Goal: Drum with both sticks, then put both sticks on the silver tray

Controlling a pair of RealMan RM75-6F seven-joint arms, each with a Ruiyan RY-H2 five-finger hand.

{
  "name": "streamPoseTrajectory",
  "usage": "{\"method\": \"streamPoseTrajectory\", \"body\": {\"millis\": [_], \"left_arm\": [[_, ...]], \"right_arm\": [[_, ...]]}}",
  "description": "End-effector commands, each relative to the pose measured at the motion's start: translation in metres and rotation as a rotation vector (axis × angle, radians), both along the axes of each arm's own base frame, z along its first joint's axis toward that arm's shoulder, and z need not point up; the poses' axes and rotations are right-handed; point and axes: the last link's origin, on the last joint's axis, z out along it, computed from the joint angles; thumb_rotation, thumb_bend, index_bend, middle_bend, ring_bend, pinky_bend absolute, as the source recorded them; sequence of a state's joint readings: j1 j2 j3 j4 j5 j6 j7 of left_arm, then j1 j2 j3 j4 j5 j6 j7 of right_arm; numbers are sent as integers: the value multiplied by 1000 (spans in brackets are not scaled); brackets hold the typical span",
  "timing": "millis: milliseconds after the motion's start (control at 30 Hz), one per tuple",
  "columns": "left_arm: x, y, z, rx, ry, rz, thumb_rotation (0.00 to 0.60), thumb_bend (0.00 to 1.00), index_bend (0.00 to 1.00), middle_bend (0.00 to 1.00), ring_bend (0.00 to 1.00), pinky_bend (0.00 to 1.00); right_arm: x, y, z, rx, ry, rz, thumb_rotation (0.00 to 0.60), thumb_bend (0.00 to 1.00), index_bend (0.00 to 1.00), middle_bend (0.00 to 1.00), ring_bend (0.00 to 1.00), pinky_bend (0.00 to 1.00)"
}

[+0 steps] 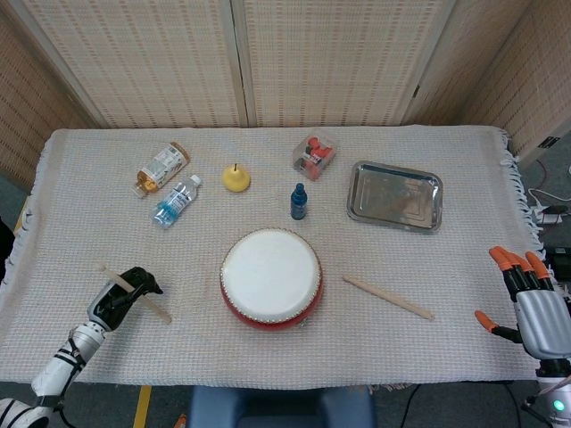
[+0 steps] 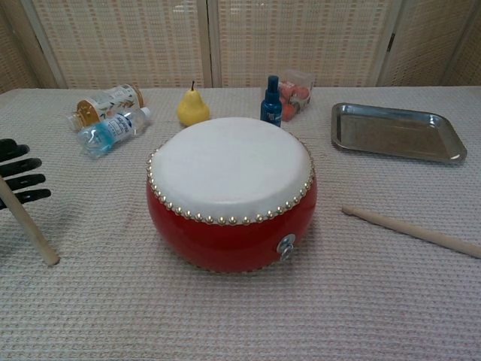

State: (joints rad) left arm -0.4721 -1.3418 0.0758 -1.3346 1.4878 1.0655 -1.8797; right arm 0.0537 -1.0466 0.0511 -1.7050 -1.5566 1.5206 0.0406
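A red drum (image 1: 270, 278) with a white skin (image 2: 231, 162) stands at the table's middle front. One wooden stick (image 1: 389, 297) lies on the cloth to the right of the drum, also in the chest view (image 2: 413, 232), untouched. The other stick (image 1: 157, 308) lies slanted at the left, its tip on the cloth (image 2: 30, 229). My black left hand (image 1: 120, 296) has its fingers (image 2: 21, 179) curled around it. My right hand (image 1: 535, 308), with orange fingertips, hangs open over the table's right edge, holding nothing. The silver tray (image 1: 394, 196) sits empty at the back right (image 2: 391, 131).
Behind the drum stand a small blue bottle (image 1: 299, 201), a yellow pear (image 1: 235, 178) and a clear box of red items (image 1: 315, 153). A water bottle (image 1: 176, 201) and a juice bottle (image 1: 161, 168) lie at the back left. Woven screens close off the back.
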Motion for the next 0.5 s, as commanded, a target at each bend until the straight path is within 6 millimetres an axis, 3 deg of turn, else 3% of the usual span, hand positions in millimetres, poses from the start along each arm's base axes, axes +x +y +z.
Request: {"method": "streamPoseTrajectory", "body": {"millis": [33,500], "left_arm": [[2,-5,-4,22,29,-3,393,224,620,610,524,468],[12,-16,-20,51,173,-61,367,224,725,740,654,571]], "right_arm": [[0,0,0,0,0,3,600,171,83,69,0,50],[2,1,1,-10,1,22,600,171,98,69,0,51]]}}
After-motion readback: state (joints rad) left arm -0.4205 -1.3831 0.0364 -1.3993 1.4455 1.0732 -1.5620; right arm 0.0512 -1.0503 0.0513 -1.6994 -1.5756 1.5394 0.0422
